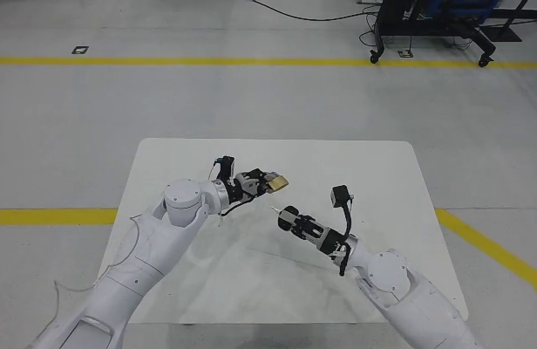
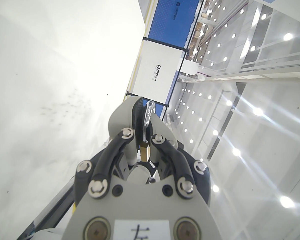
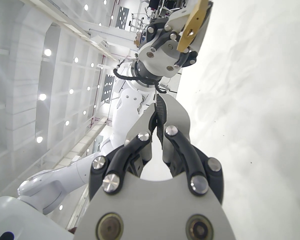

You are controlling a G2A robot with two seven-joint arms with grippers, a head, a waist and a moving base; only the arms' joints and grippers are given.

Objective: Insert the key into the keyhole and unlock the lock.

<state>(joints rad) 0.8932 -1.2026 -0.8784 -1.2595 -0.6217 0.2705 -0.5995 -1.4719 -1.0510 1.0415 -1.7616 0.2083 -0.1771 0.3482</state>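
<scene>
My left gripper (image 1: 261,181) is shut on a brass padlock (image 1: 278,182) and holds it above the middle of the white table (image 1: 382,174). In the left wrist view the silver shackle (image 2: 149,114) and a strip of the brass body (image 2: 145,152) sit between the fingers (image 2: 120,118). My right gripper (image 1: 284,215) hovers a short way in front of the lock, shut on a thin key whose silver tip (image 1: 275,209) points toward it. In the right wrist view the padlock (image 3: 193,29) faces me with its keyhole end, apart from the key blade (image 3: 155,93).
The table's cloth is bare around both arms. Yellow floor lines (image 1: 251,61) run behind the table and to either side of it. A black wheeled frame (image 1: 434,30) stands far back on the right.
</scene>
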